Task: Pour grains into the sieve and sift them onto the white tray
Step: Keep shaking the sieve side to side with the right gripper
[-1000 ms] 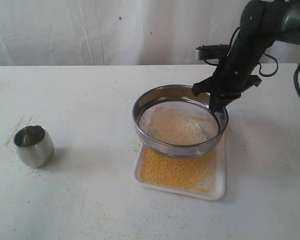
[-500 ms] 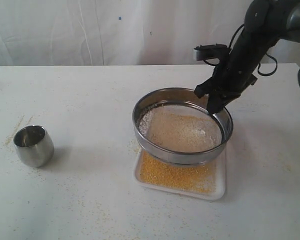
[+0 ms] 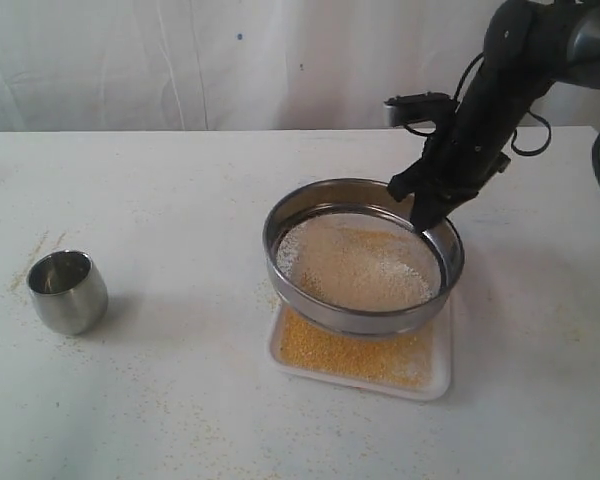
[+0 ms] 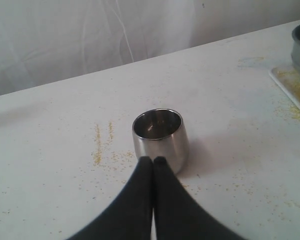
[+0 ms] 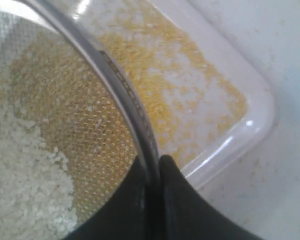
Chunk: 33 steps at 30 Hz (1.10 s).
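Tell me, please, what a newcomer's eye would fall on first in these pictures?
Most striking is the sieve, right of centre in the exterior view, with the right tool clamped on its far rim and pale grains heaped on its mesh. Beneath it, the white tray carries a golden-yellow sifted layer. Far to the left a small steel cup stands alone, the shut left tool pointing at it.
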Motion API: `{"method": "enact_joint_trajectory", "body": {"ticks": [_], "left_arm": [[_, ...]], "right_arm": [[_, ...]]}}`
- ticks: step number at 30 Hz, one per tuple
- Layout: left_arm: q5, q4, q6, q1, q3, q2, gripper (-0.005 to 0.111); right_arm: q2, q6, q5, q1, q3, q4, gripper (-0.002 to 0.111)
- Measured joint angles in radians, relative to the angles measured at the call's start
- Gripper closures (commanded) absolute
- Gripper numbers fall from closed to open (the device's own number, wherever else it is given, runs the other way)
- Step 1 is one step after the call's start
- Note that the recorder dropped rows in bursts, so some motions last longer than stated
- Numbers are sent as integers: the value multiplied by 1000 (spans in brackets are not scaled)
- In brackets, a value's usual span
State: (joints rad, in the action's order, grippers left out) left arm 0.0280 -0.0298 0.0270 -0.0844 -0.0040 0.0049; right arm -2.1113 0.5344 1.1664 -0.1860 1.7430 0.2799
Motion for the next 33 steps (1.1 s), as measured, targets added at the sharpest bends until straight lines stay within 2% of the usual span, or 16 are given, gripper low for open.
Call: {"method": "enact_joint_trajectory", "body": {"ticks": [3, 6, 8, 11, 13, 14, 16, 17, 19, 22, 25, 27, 28, 30, 33], "left_arm": [[-2, 0, 0, 0, 0, 0, 107], [-2, 0, 0, 0, 0, 0, 107], [-2, 0, 0, 0, 0, 0, 107], [-2, 0, 0, 0, 0, 0, 107], [-2, 0, 0, 0, 0, 0, 107], [-2, 0, 0, 0, 0, 0, 107], [-2, 0, 0, 0, 0, 0, 107], [-2, 0, 0, 0, 0, 0, 107], [-2, 0, 0, 0, 0, 0, 107], [-2, 0, 0, 0, 0, 0, 107], [-2, 0, 0, 0, 0, 0, 107], [-2, 0, 0, 0, 0, 0, 107], [-2, 0, 0, 0, 0, 0, 107], [-2, 0, 0, 0, 0, 0, 107], [-2, 0, 0, 0, 0, 0, 107]], "right_arm": [[4, -109, 3, -4, -8, -26, 108], [2, -26, -19, -4, -10, 23, 108], [6, -133, -25, -6, -10, -13, 108], [6, -31, -29, -6, -12, 9, 108], [10, -160, -31, -6, -12, -60, 108], [10, -142, -37, -6, -14, -53, 108], [8, 13, -22, -6, -14, -26, 108], [11, 2, -11, -6, -14, -46, 108], [13, -156, -20, -13, -21, -90, 108], [8, 10, -23, -10, -21, -9, 108], [11, -116, -22, -17, -21, -14, 108], [9, -4, -38, -17, -21, 42, 108], [11, -12, -34, -17, -21, 30, 108], [17, -141, -44, -19, -21, -16, 108], [13, -25, -51, -17, -21, -4, 108]]}}
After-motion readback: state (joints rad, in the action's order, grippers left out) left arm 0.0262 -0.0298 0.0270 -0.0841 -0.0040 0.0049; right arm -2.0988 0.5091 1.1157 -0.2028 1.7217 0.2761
